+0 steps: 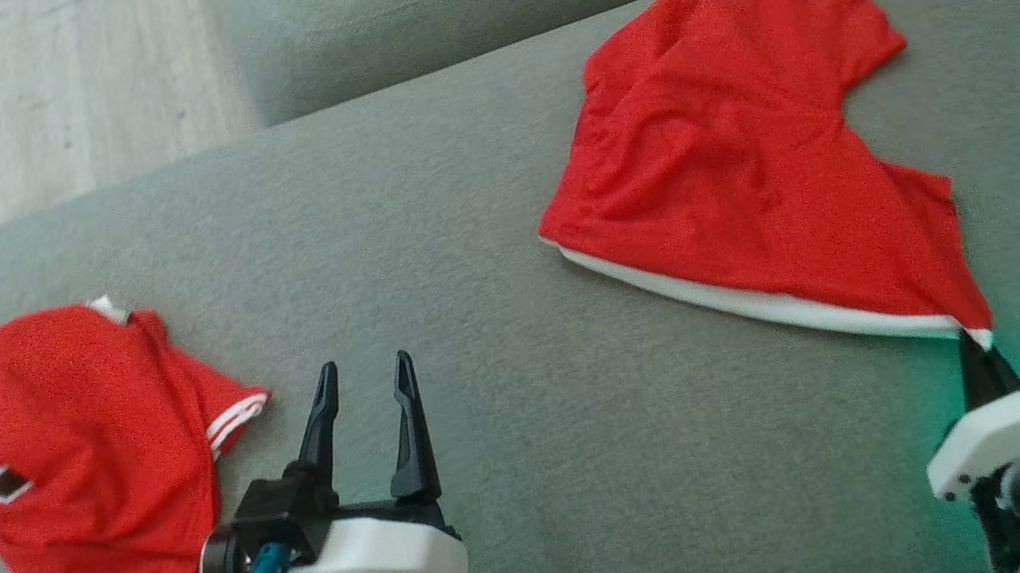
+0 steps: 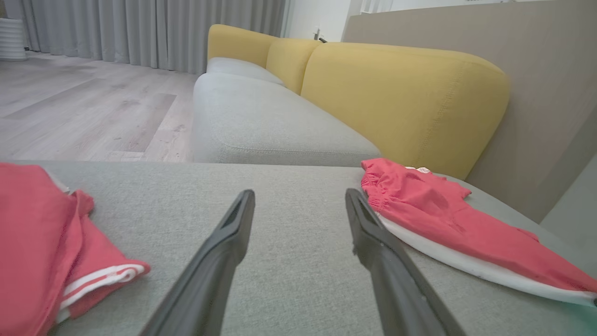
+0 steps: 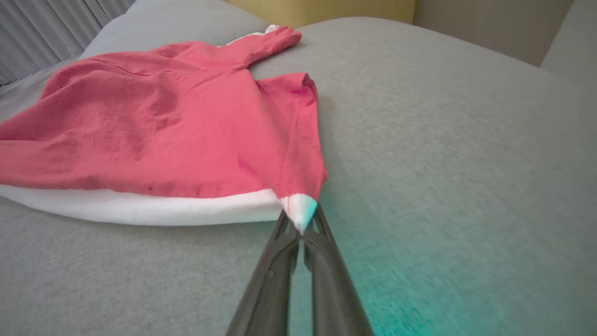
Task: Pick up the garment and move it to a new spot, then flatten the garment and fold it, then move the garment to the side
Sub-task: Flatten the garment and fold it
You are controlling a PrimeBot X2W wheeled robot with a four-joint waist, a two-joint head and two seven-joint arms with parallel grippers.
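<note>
While the grey sofa (image 1: 462, 233) spreads beneath me, the red garment (image 1: 734, 162) lies on its right part, its white-banded corner pinched in my right gripper (image 3: 301, 232), fingers closed. A second red shirt (image 1: 70, 453) sits far left. My left gripper (image 1: 364, 389) hovers between them, spread wide, holding nothing.

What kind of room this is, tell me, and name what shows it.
Probably a living room: a grey sofa with yellow back cushions, a wood floor and long grey curtains.
</note>
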